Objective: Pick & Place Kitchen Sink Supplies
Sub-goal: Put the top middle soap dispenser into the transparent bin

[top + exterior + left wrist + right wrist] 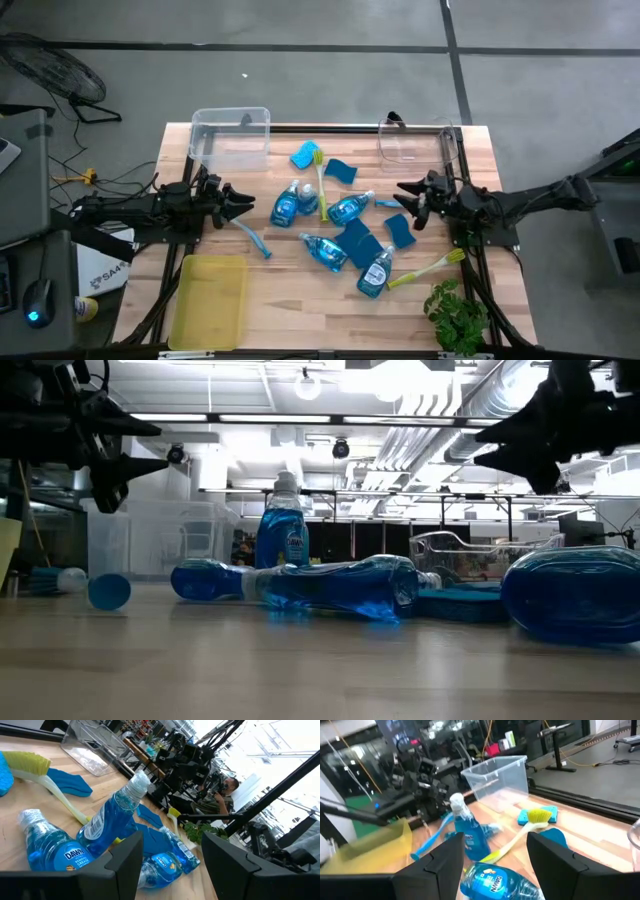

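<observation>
Soap bottles [330, 232], sponges [340, 170] and brushes [320, 180] scattered mid-table, left pincer [243, 200] and right pincer [407, 193] both released, hovering either side.

Five clear soap bottles of blue liquid mid-table: one upright [285, 205], four lying [349, 207], [325, 250], [375, 271] | blue sponges [304, 155], [340, 171], [399, 230], [359, 239] scattered flat among them | yellow-green brush [321, 180] lying between bottles; second brush [428, 268] near the front right edge

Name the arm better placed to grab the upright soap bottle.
Left, probably. The left gripper hangs open just beside the upright bottle; the right gripper is farther off, past the brush.
</observation>
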